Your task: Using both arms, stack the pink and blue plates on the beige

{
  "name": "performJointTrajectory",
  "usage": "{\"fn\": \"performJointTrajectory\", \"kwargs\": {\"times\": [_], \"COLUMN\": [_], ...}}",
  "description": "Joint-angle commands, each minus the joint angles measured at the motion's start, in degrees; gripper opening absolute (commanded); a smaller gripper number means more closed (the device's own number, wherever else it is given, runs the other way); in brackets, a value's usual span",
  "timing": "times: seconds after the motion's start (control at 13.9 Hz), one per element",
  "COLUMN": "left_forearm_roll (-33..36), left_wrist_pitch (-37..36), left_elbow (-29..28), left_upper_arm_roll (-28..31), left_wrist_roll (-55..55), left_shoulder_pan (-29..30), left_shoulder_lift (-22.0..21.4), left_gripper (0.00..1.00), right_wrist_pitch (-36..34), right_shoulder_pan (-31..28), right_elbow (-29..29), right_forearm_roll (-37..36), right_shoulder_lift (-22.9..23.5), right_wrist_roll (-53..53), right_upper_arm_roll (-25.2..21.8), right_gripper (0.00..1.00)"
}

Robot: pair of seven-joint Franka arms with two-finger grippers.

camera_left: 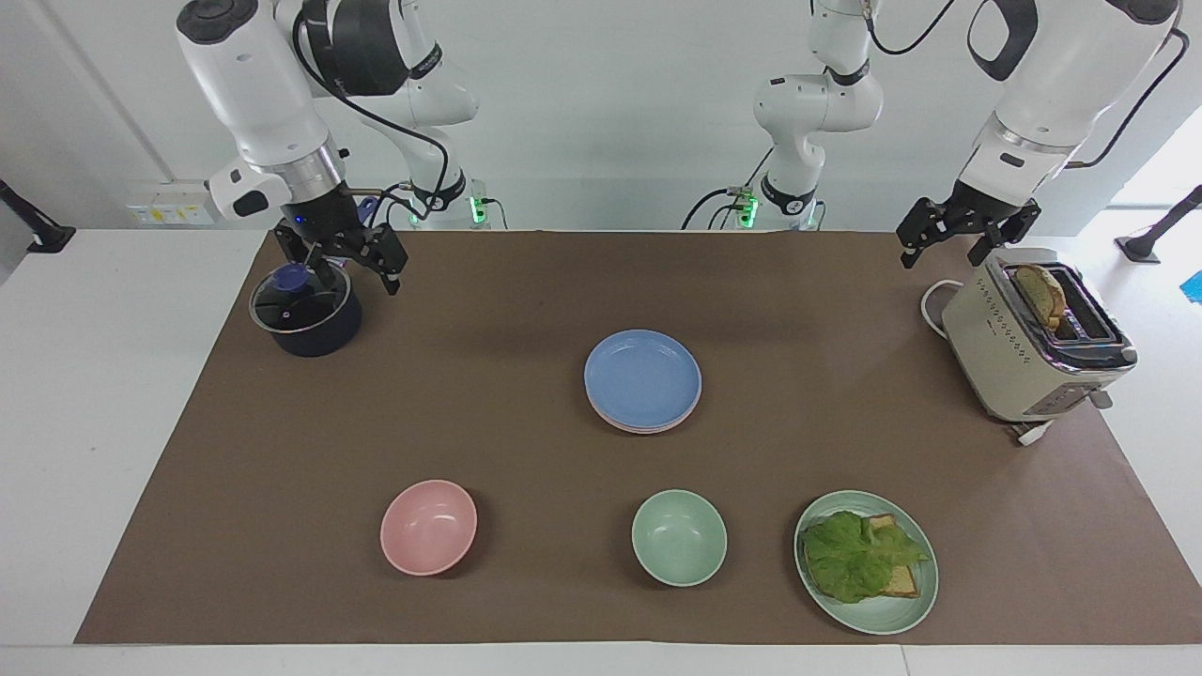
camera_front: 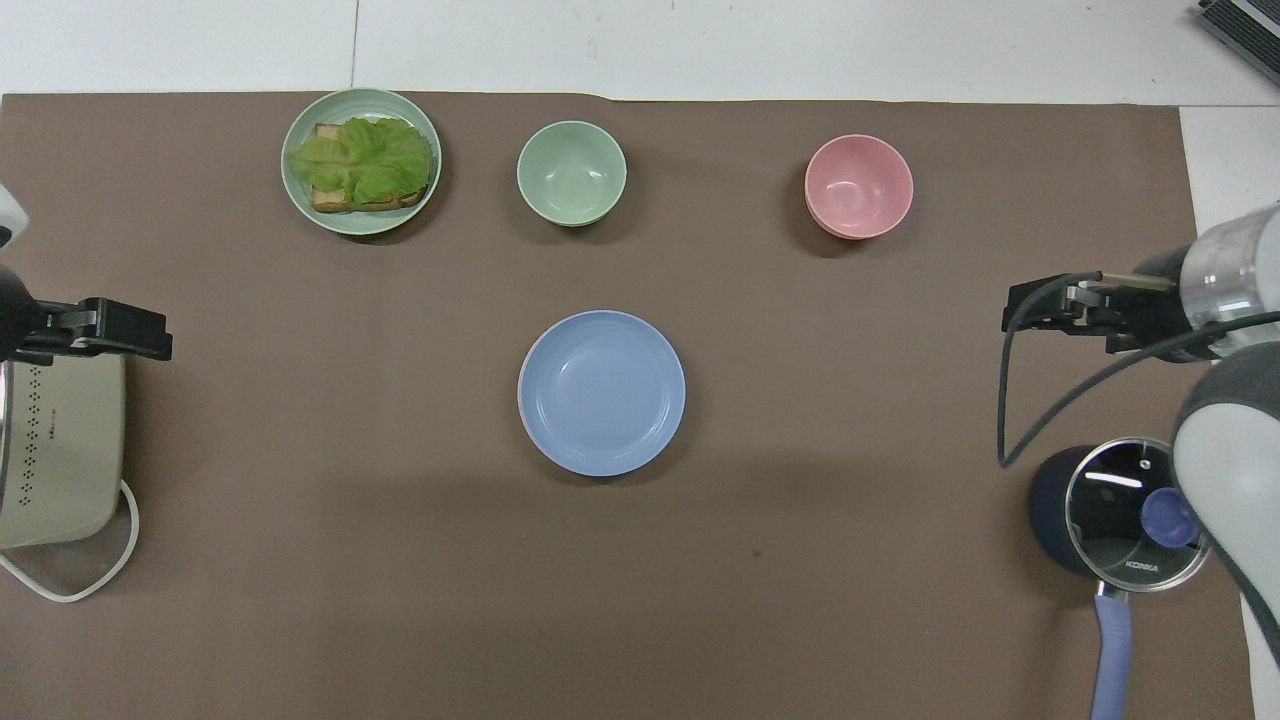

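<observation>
The brown mat [camera_left: 526, 282] covers most of the white table [camera_left: 94, 394]. On it, at the left arm's end, stands the cream toaster [camera_left: 1028, 343] with a slice of bread [camera_left: 1040, 293] upright in its slot. At the right arm's end stands the dark saucepan [camera_left: 305, 314] under a glass lid with a blue knob.

The left gripper [camera_left: 967, 230] hangs over the mat just beside the toaster, jaws spread wide, holding nothing. The right gripper [camera_left: 343, 253] hangs over the mat beside the saucepan, jaws likewise spread wide and empty.

At mid-mat sits the plate stack: the blue plate [camera_left: 643, 378] lies on top, and the pink plate [camera_left: 627, 425] shows as a thin edge beneath it. A pale edge under the pink one is too slight to identify as the beige plate.

Farther from the robots lie the green plate [camera_left: 892, 615] carrying toast under lettuce [camera_left: 859, 554], the green bowl [camera_left: 678, 537] and the pink bowl [camera_left: 428, 527], each well apart from the stack.
</observation>
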Motion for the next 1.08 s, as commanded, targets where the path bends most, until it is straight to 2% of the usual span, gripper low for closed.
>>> {"fn": "performJointTrajectory", "kwargs": {"times": [0.0, 0.22, 0.5, 0.86, 1.0], "left_forearm_roll": [1.01, 1.01, 1.01, 1.01, 1.01], "left_wrist_pitch": [-0.81, -0.81, -0.81, -0.81, -0.81], "left_elbow": [0.53, 0.53, 0.53, 0.53, 0.53], "left_upper_arm_roll": [-0.31, -0.31, -0.31, -0.31, -0.31], "left_wrist_roll": [0.25, 0.25, 0.25, 0.25, 0.25], "left_shoulder_pan": [0.55, 0.55, 0.55, 0.55, 0.55], "left_shoulder_lift": [0.01, 0.01, 0.01, 0.01, 0.01], "left_gripper": [1.0, 1.0, 1.0, 1.0, 1.0], "right_wrist_pitch": [-7.22, -12.26, -9.37, -10.07, -10.5], "right_shoulder_pan": [-1.32, -1.32, -1.32, -3.96, -3.87], "right_elbow": [6.09, 9.28, 2.79, 3.3, 6.54], "right_forearm_roll": [-2.71, -2.89, -2.62, -3.15, -4.03], "right_shoulder_lift": [0.63, 0.28, -3.76, -3.41, -2.36], "right_wrist_roll": [-1.92, -2.1, -5.43, -11.05, -11.85], "right_upper_arm_roll": [-0.61, -1.58, -1.5, -2.2, -1.93], "right_gripper": [1.0, 1.0, 1.0, 1.0, 1.0]}}
